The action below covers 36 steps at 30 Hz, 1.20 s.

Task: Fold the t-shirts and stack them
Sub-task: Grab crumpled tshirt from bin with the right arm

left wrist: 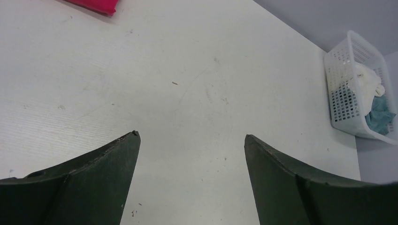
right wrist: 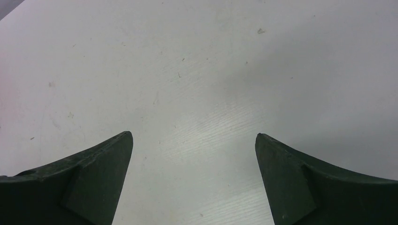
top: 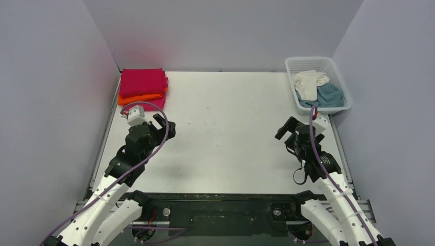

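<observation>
A magenta-pink folded t-shirt lies on top of an orange one at the table's back left; another pink layer shows beneath. A corner of the pink stack shows in the left wrist view. A cream t-shirt and a grey-blue t-shirt lie crumpled in the white mesh basket at the back right; they also show in the left wrist view, cream and grey-blue. My left gripper is open and empty, just in front of the stack. My right gripper is open and empty, in front of the basket.
Grey walls close in the table on the left, back and right. The basket stands against the right wall. The arm bases and a black rail run along the near edge.
</observation>
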{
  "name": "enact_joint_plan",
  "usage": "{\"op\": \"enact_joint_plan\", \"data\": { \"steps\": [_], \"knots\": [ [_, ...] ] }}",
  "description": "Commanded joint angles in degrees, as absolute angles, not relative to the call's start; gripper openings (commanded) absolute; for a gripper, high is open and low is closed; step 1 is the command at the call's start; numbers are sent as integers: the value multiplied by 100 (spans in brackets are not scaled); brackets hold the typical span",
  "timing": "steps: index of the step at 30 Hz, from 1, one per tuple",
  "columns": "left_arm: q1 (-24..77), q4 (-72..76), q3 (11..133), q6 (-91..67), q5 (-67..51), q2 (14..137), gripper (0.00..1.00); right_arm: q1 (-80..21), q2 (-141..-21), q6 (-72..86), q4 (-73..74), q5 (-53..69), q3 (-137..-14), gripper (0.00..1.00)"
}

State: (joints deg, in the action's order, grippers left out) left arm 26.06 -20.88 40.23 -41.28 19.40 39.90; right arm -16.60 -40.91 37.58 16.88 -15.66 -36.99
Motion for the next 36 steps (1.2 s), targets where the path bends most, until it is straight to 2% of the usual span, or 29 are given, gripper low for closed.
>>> {"op": "enact_joint_plan", "data": {
  "steps": [1,7,13,21,26,33,35,36],
  "knots": [
    [2619,-1969,4156,-4014,2115,3960,92,-1688,-4206,3521,1438,-1894,-4009,100],
    [2619,-1817,4116,-3987,2186,4058,92,-1518,-5149,3230,1502,-3083,-5142,100],
    [2614,-1615,4070,-3974,2195,4261,92,-674,-7122,2806,1548,-3162,-6835,99],
    [2581,-1543,4165,-3987,2185,4624,92,659,-10601,2999,2079,-1702,-9777,85],
    [2551,-1354,4203,-3979,2113,4917,92,911,-12004,3200,2192,-1002,-11433,84],
    [2480,-1445,4520,-3993,2007,5586,93,1016,-13513,3770,1714,-725,-12443,81],
    [2471,-1475,4571,-4008,1988,5698,93,1024,-13751,3911,1584,-719,-12582,79],
    [2463,-1476,4597,-4010,1980,5723,93,1027,-13851,3968,1535,-711,-12589,73]
  ]
}}
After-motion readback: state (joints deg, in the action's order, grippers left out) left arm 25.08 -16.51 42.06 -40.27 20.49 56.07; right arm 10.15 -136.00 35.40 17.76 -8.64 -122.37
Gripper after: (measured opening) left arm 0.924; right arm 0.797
